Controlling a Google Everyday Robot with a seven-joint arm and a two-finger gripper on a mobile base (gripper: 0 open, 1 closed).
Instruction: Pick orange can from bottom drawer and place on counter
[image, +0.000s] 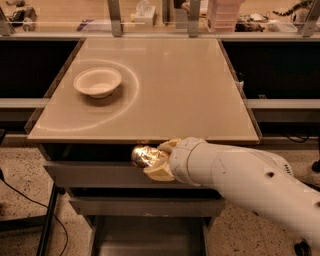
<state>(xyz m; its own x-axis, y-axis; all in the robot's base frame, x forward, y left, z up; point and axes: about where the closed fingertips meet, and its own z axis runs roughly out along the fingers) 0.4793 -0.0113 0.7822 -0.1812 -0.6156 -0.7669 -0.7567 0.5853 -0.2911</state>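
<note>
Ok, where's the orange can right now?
In the camera view, the orange can is held in the gripper, left of centre, just below the front edge of the counter, above the bottom drawer.

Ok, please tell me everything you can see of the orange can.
The can is small, shiny metal, orange-gold with darker patches, and its surface looks dented. The tool holds it between two yellowish fingers, one above and one below. It hangs in the air just under the front edge of the counter, before the top drawer, high above the bottom drawer. Only the tool touches it.
</note>
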